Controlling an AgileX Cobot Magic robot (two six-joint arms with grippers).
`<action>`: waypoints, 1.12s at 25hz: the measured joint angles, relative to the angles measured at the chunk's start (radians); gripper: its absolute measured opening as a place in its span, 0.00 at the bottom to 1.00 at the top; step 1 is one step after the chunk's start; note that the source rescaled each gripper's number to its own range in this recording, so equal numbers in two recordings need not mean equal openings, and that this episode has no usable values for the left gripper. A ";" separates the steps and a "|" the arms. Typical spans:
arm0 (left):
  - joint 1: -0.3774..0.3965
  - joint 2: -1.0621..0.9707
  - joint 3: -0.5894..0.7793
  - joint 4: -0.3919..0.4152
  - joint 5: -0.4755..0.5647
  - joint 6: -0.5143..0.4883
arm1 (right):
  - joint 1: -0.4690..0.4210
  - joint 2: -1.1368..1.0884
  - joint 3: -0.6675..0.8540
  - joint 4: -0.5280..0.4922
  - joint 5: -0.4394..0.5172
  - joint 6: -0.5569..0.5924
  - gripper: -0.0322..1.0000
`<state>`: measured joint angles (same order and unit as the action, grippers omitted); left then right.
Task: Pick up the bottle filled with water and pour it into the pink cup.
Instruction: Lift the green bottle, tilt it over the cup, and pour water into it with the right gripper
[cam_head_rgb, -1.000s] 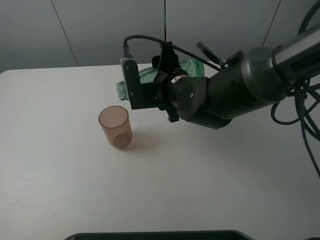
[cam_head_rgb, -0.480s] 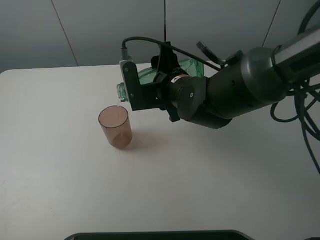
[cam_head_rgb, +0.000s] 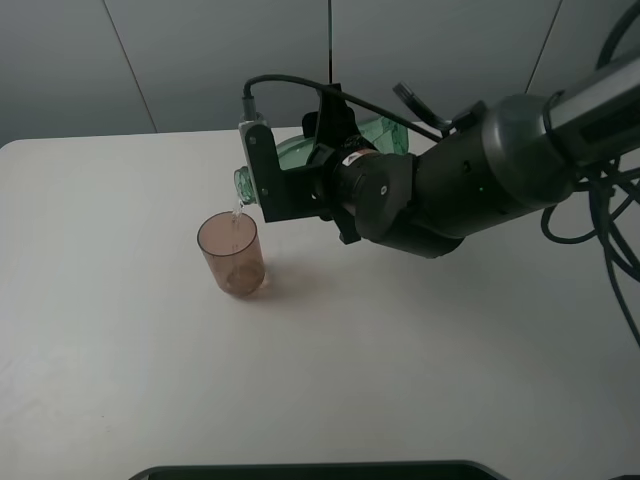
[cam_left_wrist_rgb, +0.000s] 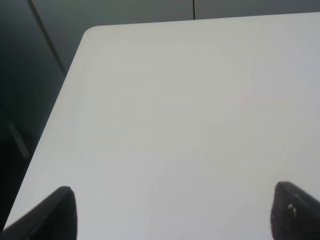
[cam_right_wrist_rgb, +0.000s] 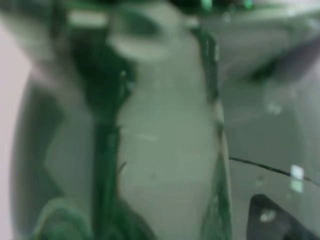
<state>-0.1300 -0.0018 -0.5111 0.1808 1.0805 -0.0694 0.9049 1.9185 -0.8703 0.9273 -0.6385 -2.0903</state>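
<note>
On the white worktop (cam_head_rgb: 120, 330), toward its far left area in the exterior high view, the pink cup (cam_head_rgb: 232, 252) stands upright and apart from any other object.

Exterior high view:
- The right arm (cam_head_rgb: 470, 180) reaches across from the right side.
- The right pincer (cam_head_rgb: 322, 165) is clamped on the bottle (cam_head_rgb: 298, 150) around its body.
- The bottle is held off the worktop, tipped close to horizontal, with the neck pointing left and slightly down.
- The bottle mouth sits just above the cup rim, at the far side of the cup.
- A thin stream of water (cam_head_rgb: 237, 208) runs from the mouth down into the cup. The fill level in the cup cannot be read.

Right wrist view:
- The green-tinted wall of the bottle (cam_right_wrist_rgb: 165, 130) fills nearly the whole picture, very close and out of focus.
- Cup, stream and bottle mouth do not appear here; only the exterior high view gives their relation.

Left wrist view:
- Only this view shows the left pincer (cam_left_wrist_rgb: 177, 215).
- Its two dark fingertips (cam_left_wrist_rgb: 59, 212) stand wide apart at opposite sides of the picture, with nothing between them.
- Below them lies a bare stretch of the worktop (cam_left_wrist_rgb: 190, 110) with a rounded corner.
</note>
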 joint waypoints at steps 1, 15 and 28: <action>0.000 0.000 0.000 0.000 0.000 0.000 | 0.000 0.000 0.000 0.000 0.000 0.000 0.03; 0.000 0.000 0.000 0.000 0.000 0.000 | 0.000 0.000 0.000 0.000 -0.004 0.000 0.03; 0.000 0.000 0.000 0.000 0.000 0.000 | 0.000 0.000 0.000 0.000 -0.006 0.000 0.03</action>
<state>-0.1300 -0.0018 -0.5111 0.1808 1.0805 -0.0694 0.9049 1.9185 -0.8703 0.9273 -0.6442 -2.0903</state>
